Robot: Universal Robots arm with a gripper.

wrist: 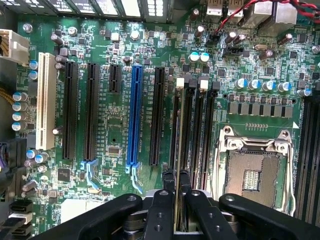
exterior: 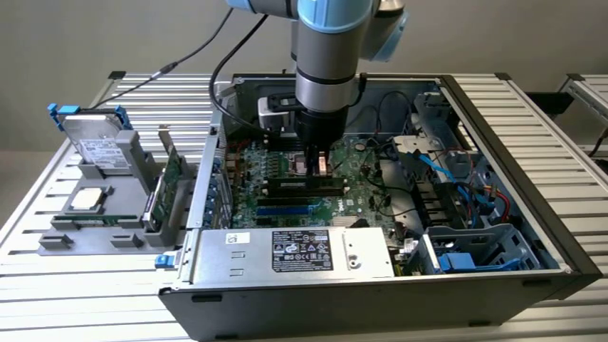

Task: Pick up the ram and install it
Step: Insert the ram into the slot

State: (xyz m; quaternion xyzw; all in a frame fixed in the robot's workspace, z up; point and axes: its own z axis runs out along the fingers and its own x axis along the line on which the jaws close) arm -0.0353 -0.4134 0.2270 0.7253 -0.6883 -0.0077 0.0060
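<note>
Fingers (wrist: 162,207) clamped on ram (wrist: 176,215), thin board seen edge-on between them. Arm's gripper (exterior: 320,162) down inside open PC case (exterior: 532,142), low over motherboard (wrist: 115,140). Ram hangs over black memory slots (wrist: 197,125), running along their line, near empty CPU socket (wrist: 255,170). Contact with slot: cannot tell. Case sits on slatted bench (exterior: 57,285).

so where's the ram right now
The ram is clamped edge-on between the jaws inside the open computer case, lined up with the motherboard's black memory slots, right beside the empty processor socket.
</note>
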